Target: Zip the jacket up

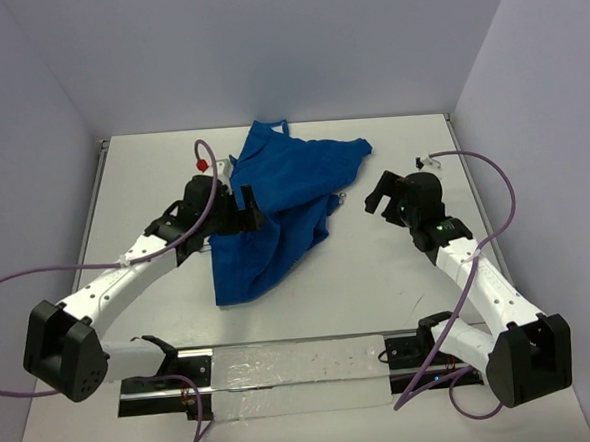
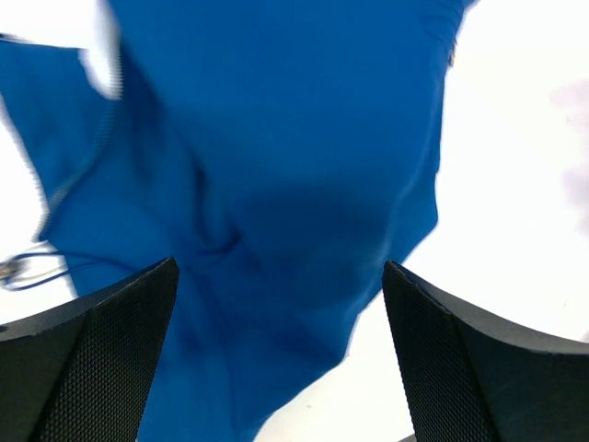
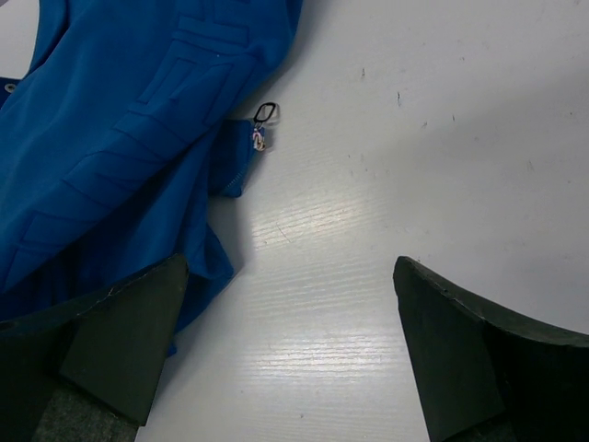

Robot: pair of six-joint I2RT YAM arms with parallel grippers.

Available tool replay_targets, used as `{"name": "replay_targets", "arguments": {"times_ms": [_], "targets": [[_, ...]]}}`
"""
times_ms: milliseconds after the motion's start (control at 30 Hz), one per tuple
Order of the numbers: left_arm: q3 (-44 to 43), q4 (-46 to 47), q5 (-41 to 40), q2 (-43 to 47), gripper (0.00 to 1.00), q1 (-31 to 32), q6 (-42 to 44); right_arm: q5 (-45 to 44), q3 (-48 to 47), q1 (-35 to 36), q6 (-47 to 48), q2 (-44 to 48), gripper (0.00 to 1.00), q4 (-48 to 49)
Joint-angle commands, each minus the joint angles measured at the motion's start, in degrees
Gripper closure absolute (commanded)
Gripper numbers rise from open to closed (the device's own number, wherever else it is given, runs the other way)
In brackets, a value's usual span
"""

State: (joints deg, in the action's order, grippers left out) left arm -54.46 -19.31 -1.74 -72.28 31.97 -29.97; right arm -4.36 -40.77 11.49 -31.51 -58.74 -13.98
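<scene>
the jacket (image 1: 279, 207) lies crumpled in a royal-blue heap at the middle of the white table (image 1: 379, 286), folded over itself so its front edges are not laid out side by side. the left gripper (image 1: 246, 206) hovers at the heap's left side with its jaws wide and nothing between them; its wrist view shows blue cloth and some white table below. the right gripper (image 1: 379, 189) stands just off the jacket's right edge, also wide and empty. near that edge a small black loop (image 3: 264, 113) rests on the table, probably the zipper pull, though it is too small to be sure.

the main risk is a grab that takes loose cloth instead of the zipper. with the fabric bunched, a pinch could catch several layers and drag the whole heap across the table. the two zipper halves look hidden in the folds, so pulling before the jacket is spread could twist it further or bury the loop.
</scene>
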Motion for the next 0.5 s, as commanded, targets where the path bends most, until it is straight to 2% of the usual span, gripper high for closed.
{"name": "replay_targets", "arguments": {"times_ms": [0,133,167,233,300,333,367,400,467], "targets": [[-2.51,5.52,-1.52,-3.68,0.02,3.08,-1.32,-0.28,-0.20,0.47,-0.22,0.94,0.00,1.57],[-4.09,6.01,-3.33,-8.15,0.03,4.36,-2.59,-1.02,0.15,0.63,-0.13,2.27,0.00,1.44],[-4.24,6.71,-3.66,-9.59,0.05,4.52,-2.88,-1.09,0.43,0.56,-0.14,2.53,0.00,1.60],[-4.94,7.52,-3.65,-11.49,0.20,4.58,-3.35,-0.91,0.43,0.56,-0.25,2.77,0.00,1.66],[-5.95,8.96,-2.81,-12.72,0.39,4.52,-3.18,-0.80,0.23,0.63,-0.39,2.87,0.00,1.47],[-7.36,8.99,-2.21,-13.40,0.55,4.59,-2.71,-0.71,-0.01,0.57,-0.36,3.06,0.00,1.23],[-9.36,8.20,-2.14,-14.46,0.91,4.59,-2.04,-1.11,-0.61,0.63,-0.16,3.32,0.00,0.63],[-11.30,6.82,-2.13,-14.64,0.97,4.59,-1.13,-1.61,-0.71,0.64,-0.06,3.59,0.00,0.09],[-15.21,2.57,-3.39,-14.38,1.00,4.50,1.14,-3.34,-1.79,0.64,0.81,4.42,0.00,-1.79]]}}
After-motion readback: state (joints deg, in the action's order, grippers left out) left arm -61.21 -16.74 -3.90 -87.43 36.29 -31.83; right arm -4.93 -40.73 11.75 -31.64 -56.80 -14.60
